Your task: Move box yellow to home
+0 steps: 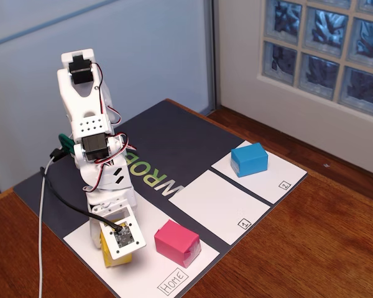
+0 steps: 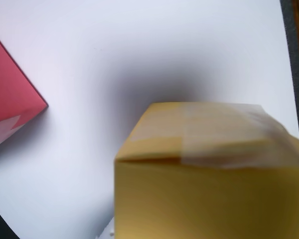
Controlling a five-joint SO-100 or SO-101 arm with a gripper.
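Fixed view, lower left of frame: gripper [image 1: 116, 245] is down over the box yellow [image 1: 104, 239], which sits on home [image 1: 143, 268]. Jaws are closed on the box. Pink block [image 1: 177, 242] sits on home, to the right, apart.

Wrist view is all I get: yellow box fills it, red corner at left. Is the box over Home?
Observer: Yes. In the fixed view the yellow box is over the left end of the Home sheet.
Operator: The red thing?
Observer: A pink block on the same sheet, right of the box and apart from it.
Operator: Gripper open?
Observer: No. The gripper is down over the box and its jaws are closed on it.
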